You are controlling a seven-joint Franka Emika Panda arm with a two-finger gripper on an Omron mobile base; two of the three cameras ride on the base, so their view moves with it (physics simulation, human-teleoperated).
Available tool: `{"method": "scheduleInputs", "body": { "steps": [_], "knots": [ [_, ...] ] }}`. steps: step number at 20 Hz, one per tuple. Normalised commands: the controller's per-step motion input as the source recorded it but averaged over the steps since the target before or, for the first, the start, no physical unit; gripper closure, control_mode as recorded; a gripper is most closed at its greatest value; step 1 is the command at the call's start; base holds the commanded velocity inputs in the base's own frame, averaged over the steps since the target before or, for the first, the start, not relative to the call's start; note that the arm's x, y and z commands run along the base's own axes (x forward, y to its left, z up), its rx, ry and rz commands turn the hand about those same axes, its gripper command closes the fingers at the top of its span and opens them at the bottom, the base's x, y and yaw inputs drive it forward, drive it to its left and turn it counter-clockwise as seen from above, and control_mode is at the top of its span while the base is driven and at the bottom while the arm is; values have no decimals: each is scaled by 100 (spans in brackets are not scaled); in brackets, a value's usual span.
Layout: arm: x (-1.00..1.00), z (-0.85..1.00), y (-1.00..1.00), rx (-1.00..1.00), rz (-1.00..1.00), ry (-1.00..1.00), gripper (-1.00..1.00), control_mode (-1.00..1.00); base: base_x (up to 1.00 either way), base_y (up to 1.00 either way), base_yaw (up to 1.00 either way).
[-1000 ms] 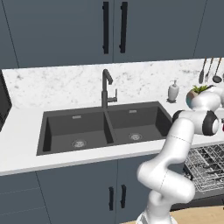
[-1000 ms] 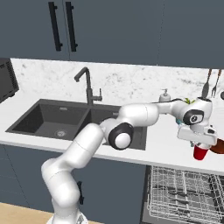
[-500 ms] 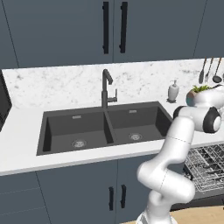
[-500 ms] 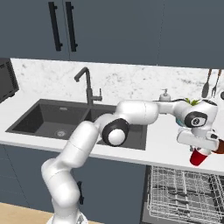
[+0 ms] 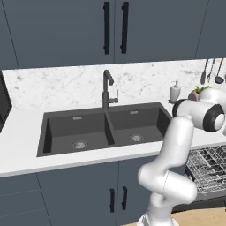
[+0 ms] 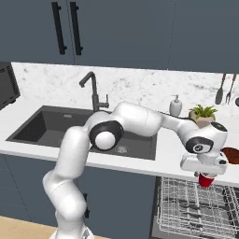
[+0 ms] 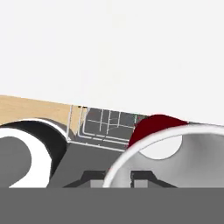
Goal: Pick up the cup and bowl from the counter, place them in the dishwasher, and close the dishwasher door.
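A red cup hangs under my gripper, which is shut on it, just past the front edge of the white counter and above the dishwasher's pulled-out wire rack. In the hand view the cup shows its white inside close up, with the rack beyond it. A dark red bowl rests on the counter right of the gripper. In the left base view the rack sits at the lower right, with my elbow above it. The dishwasher door lies hidden beneath the rack.
A dark double sink with a black faucet lies left of the arm. A soap bottle and a potted plant stand by the back wall. Utensils hang at the right. Blue-grey cupboards run under the counter.
My gripper has carried the red cup forward and down, off the counter and over the dishwasher rack. The bowl has stayed put.
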Motion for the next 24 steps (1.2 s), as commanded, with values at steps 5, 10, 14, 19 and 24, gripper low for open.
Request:
{"method": "scheduleInputs", "body": {
  "steps": [5,10,14,19,24],
  "knots": [
    [-59,-53,38,0,18,-10,100,-100,0,0,0],
    [-56,-48,21,0,15,-15,100,-100,0,0,0],
    [-48,-63,2,0,7,-22,100,-100,0,0,0],
    [-38,-17,-28,2,0,-19,100,-100,0,0,0],
    [-3,15,-44,12,-2,-8,100,-100,0,0,0]
  ]
}}
